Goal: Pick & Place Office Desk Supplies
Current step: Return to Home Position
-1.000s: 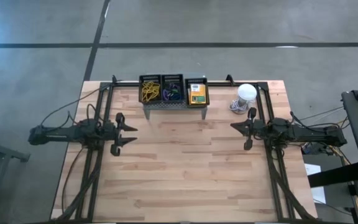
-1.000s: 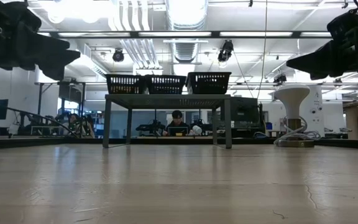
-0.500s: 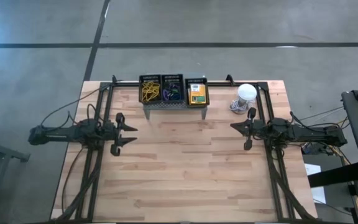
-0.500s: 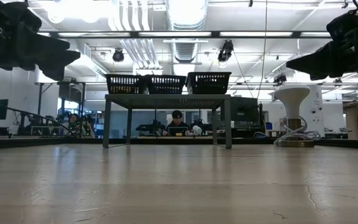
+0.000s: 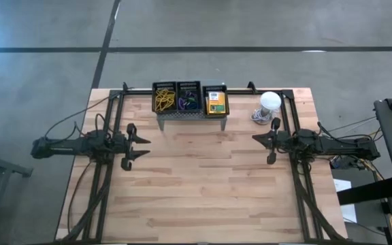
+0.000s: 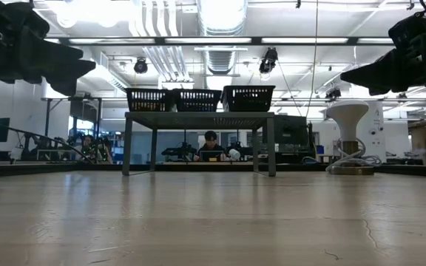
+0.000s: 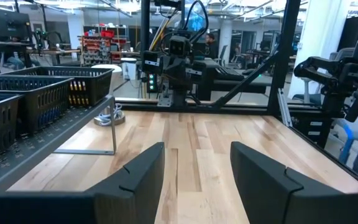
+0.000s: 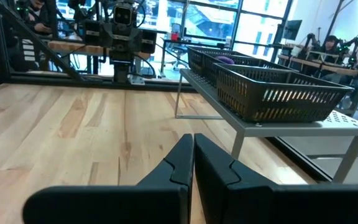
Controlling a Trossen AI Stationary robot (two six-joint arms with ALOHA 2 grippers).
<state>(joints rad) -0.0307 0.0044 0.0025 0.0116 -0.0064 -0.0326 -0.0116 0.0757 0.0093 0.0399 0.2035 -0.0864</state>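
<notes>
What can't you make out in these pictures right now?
Low view: the black bins' contents, hidden by their mesh walls.
High view: the print on the yellow-and-green box, too small.
High view: how many rubber bands there are, tangled and tiny.

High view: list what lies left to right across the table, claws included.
left claw (open) → left bin with yellow rubber bands → middle bin with blue and purple bands → right bin with yellow-green box → right claw (shut)

From above we look straight down on the whole pale wooden plank table (image 5: 203,184). At tabletop height we look level across it toward the grey perforated metal stand (image 6: 198,116), which both wrist cameras see from opposite ends.
</notes>
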